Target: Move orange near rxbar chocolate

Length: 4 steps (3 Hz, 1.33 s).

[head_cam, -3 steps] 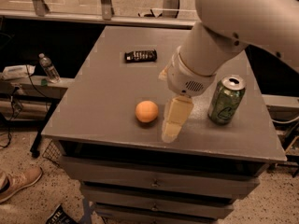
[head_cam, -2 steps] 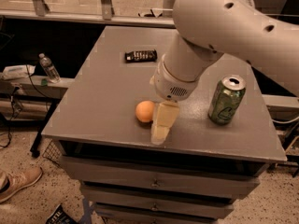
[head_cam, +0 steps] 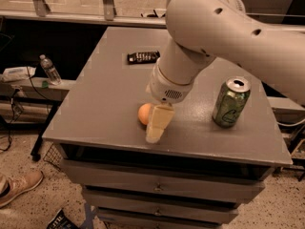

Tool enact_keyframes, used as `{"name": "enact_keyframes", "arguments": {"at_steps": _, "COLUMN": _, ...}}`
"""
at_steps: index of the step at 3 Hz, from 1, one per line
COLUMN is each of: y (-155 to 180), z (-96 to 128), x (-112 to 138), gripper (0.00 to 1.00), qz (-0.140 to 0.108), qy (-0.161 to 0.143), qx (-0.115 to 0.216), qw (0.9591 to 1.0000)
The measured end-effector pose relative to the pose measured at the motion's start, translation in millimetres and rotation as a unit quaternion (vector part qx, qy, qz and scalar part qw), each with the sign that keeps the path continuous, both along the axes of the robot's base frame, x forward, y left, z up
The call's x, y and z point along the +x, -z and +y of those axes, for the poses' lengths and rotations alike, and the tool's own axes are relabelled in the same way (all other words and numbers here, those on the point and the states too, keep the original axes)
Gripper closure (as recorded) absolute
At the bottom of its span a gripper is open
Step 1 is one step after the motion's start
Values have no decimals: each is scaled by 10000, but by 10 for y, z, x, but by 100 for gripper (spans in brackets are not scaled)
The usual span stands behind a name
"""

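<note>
Grey cabinet top (head_cam: 107, 97): the bar (head_cam: 143, 57) lies crosswise at the back; my gripper (head_cam: 157, 125) sits beside the orange (head_cam: 143, 114), and I can't tell its grip.

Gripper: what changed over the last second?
The gripper slid away from the green can toward the orange and now hides part of the orange; no grasp can be confirmed. The orange, rxbar chocolate and green can stayed put.
</note>
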<state>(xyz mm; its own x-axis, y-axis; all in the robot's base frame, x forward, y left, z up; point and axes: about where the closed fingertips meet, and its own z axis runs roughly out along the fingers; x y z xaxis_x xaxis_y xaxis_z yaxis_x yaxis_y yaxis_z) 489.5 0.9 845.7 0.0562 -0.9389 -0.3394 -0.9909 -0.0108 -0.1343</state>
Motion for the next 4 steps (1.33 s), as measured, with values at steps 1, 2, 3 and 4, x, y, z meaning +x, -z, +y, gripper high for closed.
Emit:
{"name": "enact_keyframes", "arguments": {"at_steps": 1, "y": 30, "z": 28, "x": 14, "gripper": 40, "qz": -3, "qy": -7, "qx": -6, "qw": 10000}}
{"name": "enact_keyframes", "arguments": {"at_steps": 2, "y": 29, "z": 51, "x": 27, "gripper": 62, "qz": -21, "qy": -28, "qx": -18, "qw": 10000}}
{"name": "enact_keyframes", "arguments": {"at_steps": 3, "y": -61, "z": 38, "x": 83, "gripper": 87, "qz": -37, "qy": -18, "qx": 130, "qw": 9999}}
{"name": "enact_keyframes", "arguments": {"at_steps": 4, "y": -314, "z": -64, "x": 249, "gripper": 100, "qz": -159, "qy": 61, "qx": 446, "qw": 9989}}
